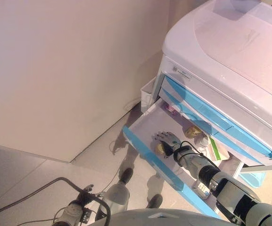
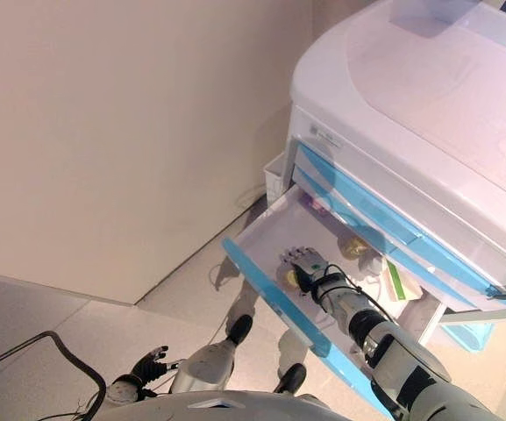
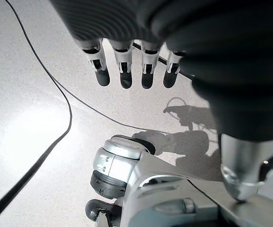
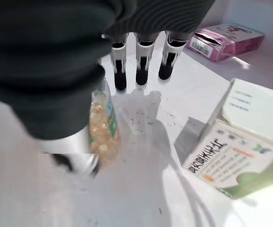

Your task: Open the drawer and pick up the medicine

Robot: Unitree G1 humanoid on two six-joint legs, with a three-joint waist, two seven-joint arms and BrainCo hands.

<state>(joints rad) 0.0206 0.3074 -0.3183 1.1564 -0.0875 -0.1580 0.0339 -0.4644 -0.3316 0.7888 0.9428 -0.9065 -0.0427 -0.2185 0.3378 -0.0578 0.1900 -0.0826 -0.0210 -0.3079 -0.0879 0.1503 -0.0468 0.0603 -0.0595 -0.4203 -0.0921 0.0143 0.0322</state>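
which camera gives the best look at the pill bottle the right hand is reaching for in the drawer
The right wrist view: the pill bottle lies close beside the right hand, its capsules visible. Both eye views show only a small yellow patch under that hand in the open drawer. The left wrist view shows floor, the left hand and a robot leg.

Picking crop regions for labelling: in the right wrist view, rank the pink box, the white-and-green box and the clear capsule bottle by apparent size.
1. white-and-green box, though it lies nearest the camera
2. capsule bottle, partly hidden by the right hand
3. pink box, farthest away
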